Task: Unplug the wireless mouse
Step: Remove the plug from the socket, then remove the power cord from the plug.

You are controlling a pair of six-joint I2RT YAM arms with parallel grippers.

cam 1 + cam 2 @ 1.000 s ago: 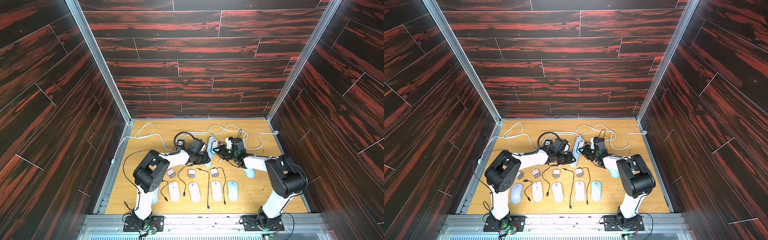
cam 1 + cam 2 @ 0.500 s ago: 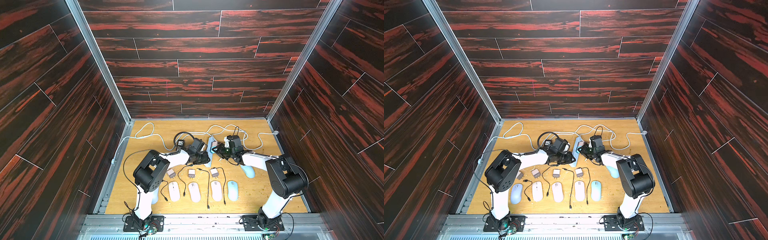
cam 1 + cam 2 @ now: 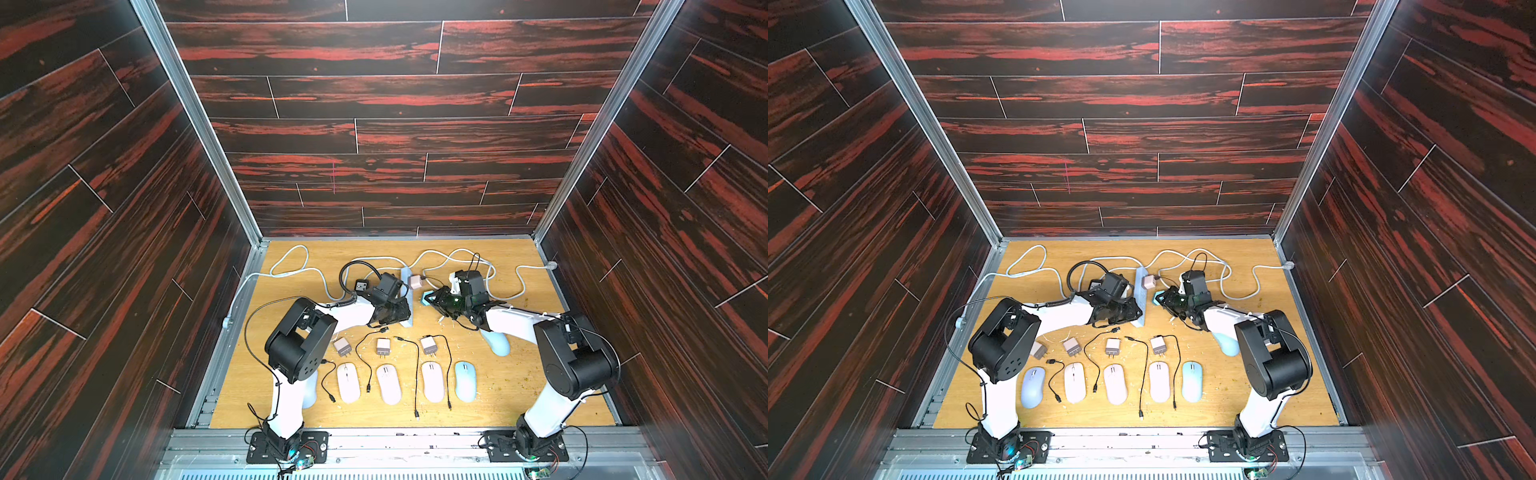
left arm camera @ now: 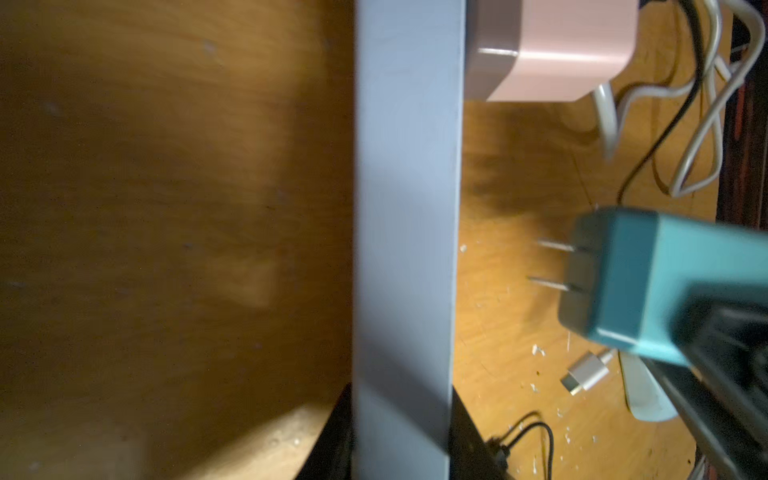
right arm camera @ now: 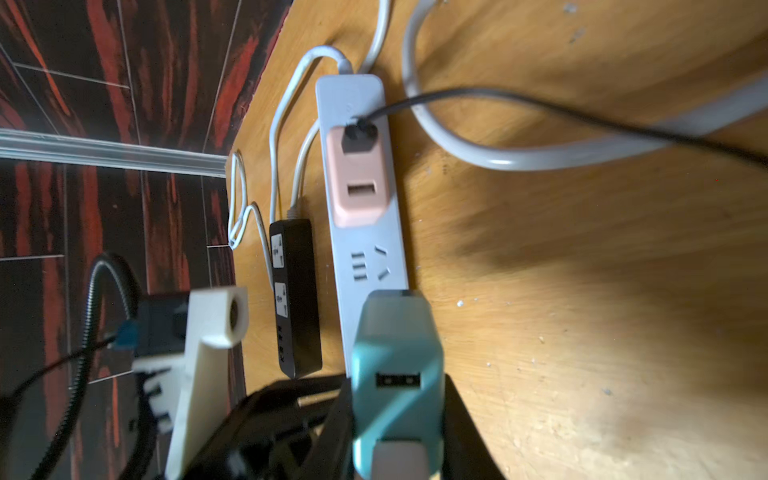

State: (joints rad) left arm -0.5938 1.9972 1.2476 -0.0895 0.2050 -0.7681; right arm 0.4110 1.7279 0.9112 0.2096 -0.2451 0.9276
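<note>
Teal charger has come out of the strip (both prongs bare, just beside it), gripped by the right hand while the left hand clamps the strip, so the mouse, lying apart on the tabletop, seems unplugged now.

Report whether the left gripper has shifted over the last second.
Yes. In a top view the left gripper has shifted a little to the left, jaws astride the pale power strip, nearer the black power strip.
</note>
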